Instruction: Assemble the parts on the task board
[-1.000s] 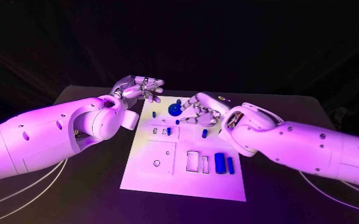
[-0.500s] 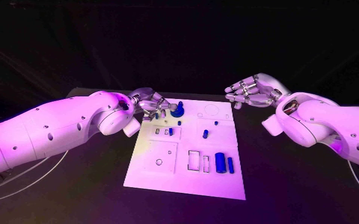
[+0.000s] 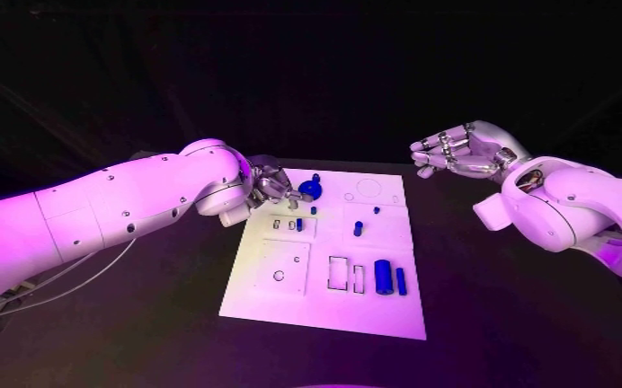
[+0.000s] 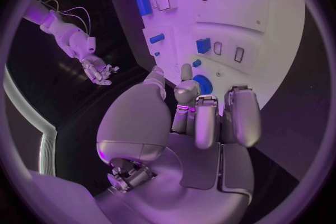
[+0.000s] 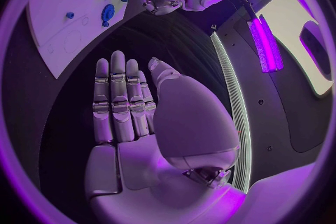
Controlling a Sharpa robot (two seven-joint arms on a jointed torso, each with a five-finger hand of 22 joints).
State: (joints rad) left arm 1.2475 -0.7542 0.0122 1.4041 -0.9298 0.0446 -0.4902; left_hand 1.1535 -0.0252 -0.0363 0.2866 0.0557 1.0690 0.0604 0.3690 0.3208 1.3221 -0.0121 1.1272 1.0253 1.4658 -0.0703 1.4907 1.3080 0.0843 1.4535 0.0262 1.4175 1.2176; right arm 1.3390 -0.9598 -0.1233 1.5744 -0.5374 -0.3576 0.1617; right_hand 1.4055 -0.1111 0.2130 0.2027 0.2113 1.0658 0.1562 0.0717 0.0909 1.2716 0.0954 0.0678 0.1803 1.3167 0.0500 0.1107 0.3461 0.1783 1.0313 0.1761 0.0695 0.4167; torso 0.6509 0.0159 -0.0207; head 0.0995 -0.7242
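The white task board [image 3: 324, 303] lies in the middle of the black table. A round blue part [image 3: 310, 189] stands near its far left corner. My left hand [image 3: 270, 183] hovers at the board's left edge, half-curled fingers reaching to just beside that part. The left wrist view has the round blue part [image 4: 203, 84] right at the fingertips [image 4: 185, 74], with nothing gripped in the left hand [image 4: 203, 117]. My right hand [image 3: 454, 153] is raised off the board's far right side. That right hand [image 5: 133, 106] has its fingers half-curled and holds nothing.
Other blue parts lie on the board: a thick cylinder [image 3: 383, 277] and a thin bar [image 3: 401, 281] near the front right, and small pieces [image 3: 358, 228] [image 3: 299, 224] in the middle. Bare black table [image 3: 519, 316] surrounds the board.
My right hand has lifted off the round blue part and pulled back to the right, clear of the board. My left hand has moved in to that part.
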